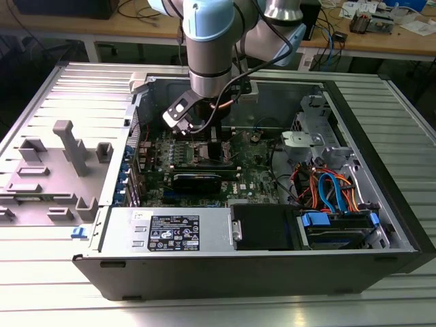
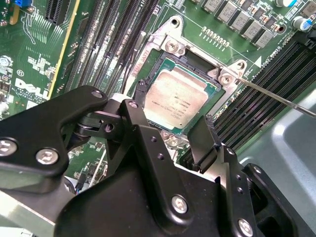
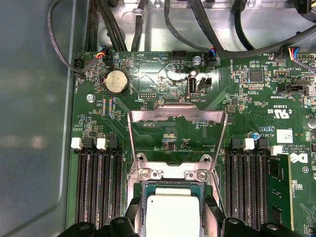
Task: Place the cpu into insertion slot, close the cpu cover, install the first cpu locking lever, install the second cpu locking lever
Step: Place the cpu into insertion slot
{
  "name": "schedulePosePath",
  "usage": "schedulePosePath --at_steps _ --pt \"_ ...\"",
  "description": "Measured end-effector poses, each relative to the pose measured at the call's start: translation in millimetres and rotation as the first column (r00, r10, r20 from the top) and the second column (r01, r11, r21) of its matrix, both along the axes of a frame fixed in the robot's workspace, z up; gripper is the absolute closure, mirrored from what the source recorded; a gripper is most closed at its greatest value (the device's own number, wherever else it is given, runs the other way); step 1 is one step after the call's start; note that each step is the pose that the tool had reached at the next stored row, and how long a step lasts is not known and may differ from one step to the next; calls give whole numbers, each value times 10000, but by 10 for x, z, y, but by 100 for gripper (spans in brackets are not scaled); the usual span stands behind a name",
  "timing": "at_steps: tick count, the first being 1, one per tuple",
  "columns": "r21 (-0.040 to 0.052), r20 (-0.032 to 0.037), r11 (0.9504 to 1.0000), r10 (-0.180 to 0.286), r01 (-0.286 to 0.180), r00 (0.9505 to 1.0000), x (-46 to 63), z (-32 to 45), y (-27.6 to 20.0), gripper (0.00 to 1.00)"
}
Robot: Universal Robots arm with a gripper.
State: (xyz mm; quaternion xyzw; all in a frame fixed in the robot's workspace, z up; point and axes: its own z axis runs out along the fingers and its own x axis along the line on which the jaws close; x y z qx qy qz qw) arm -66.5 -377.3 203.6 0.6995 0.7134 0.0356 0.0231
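The cpu point(image 2: 180, 101) lies flat in the insertion slot point(image 3: 170, 174), which sits between 2 banks of memory slots point(image 3: 98, 182) on the motherboard point(image 3: 148, 84) of an open computer case point(image 1: 225, 276) on the worktop point(image 1: 41, 303). The pincer point(image 2: 175, 107) hangs over it released, its 2 black fingers point(image 2: 210, 129) spread just outside the chip's opposite edges. The cpu cover point(image 3: 177, 114) stands raised beside the slot. A thin lever rod point(image 2: 276, 97) juts from 1 slot corner
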Motion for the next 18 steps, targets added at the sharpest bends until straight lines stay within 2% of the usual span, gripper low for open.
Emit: schedulePosePath --at_steps 9,12,18 --pt "-1 -2 10000 0 0 10000 0 5 0 38" --pt "0 -1 10000 0 0 10000 0 53 0 38" --pt "0 -1 10000 7 -7 10000 0 75 0 38"
